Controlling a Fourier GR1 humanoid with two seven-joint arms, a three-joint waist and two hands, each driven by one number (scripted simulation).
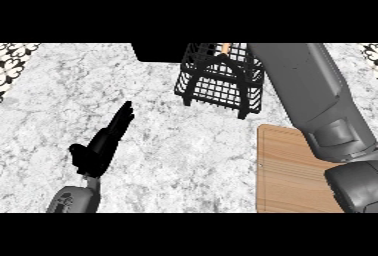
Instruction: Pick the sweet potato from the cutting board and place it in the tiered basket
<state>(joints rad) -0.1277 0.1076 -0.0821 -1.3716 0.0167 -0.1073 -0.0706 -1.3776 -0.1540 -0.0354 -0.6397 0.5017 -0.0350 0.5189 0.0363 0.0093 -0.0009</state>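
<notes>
Nearest, at the lower right, the wooden cutting board lies on the marbled bench; its left edge and rounded upper left corner show, and the rest of it is covered by the right forearm. What shows of the board is bare wood. At the lower left the left robot hand rests just above the bench, fingers straight and together, pointing up and to the right, holding nothing. Wide open bench lies between this hand and the board, and more to its left and above it. The right forearm runs from the lower right corner up past the board to the top of the view, beside the black wire basket. The right robot hand is not visible, so its state cannot be told. Farther off, the basket stands on the bench above the board. A small orange piece, seemingly the sweet potato, shows at the basket's top rim.
</notes>
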